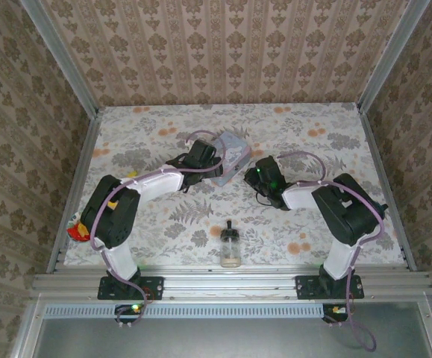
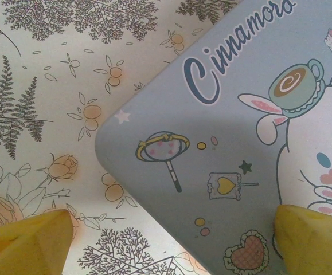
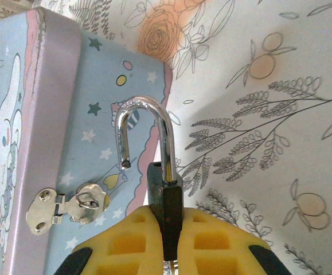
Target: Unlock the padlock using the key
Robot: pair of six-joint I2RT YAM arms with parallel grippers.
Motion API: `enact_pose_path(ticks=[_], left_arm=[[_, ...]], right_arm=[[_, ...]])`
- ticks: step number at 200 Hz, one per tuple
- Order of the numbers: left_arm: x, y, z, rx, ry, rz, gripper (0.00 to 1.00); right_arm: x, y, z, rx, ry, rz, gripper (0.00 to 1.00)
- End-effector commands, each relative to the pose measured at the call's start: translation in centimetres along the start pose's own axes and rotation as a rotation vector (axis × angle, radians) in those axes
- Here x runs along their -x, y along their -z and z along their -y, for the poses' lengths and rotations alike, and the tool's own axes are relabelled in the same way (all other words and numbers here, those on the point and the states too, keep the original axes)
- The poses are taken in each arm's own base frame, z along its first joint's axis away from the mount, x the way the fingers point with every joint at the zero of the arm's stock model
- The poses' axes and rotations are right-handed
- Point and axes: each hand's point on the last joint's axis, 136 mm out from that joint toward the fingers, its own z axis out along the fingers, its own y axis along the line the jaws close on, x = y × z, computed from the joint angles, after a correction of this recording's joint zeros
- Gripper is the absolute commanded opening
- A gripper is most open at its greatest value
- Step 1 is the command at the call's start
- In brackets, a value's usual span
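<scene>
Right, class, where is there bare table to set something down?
Bare: the far strip between the tin and the back wall, and the near cloth right of the bottle. Crowded: mid-table, where the left hand hangs over the tin and the right hand grips the padlock beside it.

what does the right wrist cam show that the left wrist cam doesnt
Right wrist: the padlock, shackle open, pinched in the right gripper, beside a metal latch on the side of the tin. Left wrist: the printed lid with cartoon art and lettering, below the open left gripper. Both: the pale blue tin and the flowered tablecloth.
</scene>
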Motion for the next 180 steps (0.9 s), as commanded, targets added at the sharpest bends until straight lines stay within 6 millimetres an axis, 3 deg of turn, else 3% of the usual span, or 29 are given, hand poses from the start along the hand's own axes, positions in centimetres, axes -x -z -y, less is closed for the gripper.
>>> enact_pose_path(ticks=[1, 31, 57, 97, 114, 140, 180], left_arm=[[-4.3, -0.7, -4.0, 0.128, -0.054, -0.140, 0.88], [-3.7, -0.5, -3.6, 0.066, -0.065, -0.116, 0.81], [-2.7, -0.1, -3.4, 0.009, -0.072, -0.089, 0.81], [-1.0, 0.8, -3.1, -0.096, -0.073, -0.043, 0.81], [-0.3, 1.2, -3.3, -0.120, -0.083, -0.028, 0.81], [0.8, 2.0, -3.7, -0.139, -0.080, -0.008, 0.86], [2.6, 3.8, -3.7, -0.163, -0.053, 0.037, 0.94]], right_arm=[[2.0, 1.3, -0.9, -0.025, 0.067, 0.068, 0.00], [2.1, 3.2, -1.7, -0.015, 0.140, 0.040, 0.00], [0.7, 5.2, -2.6, 0.000, 0.264, -0.082, 0.00], [-2.3, 7.9, -0.6, -0.030, 0.386, -0.351, 0.00], [-2.6, 8.8, 0.4, -0.038, 0.422, -0.418, 0.00], [-2.0, 9.3, 1.9, -0.056, 0.429, -0.491, 0.00], [-1.1, 8.0, 2.0, 0.015, 0.371, -0.567, 0.00]])
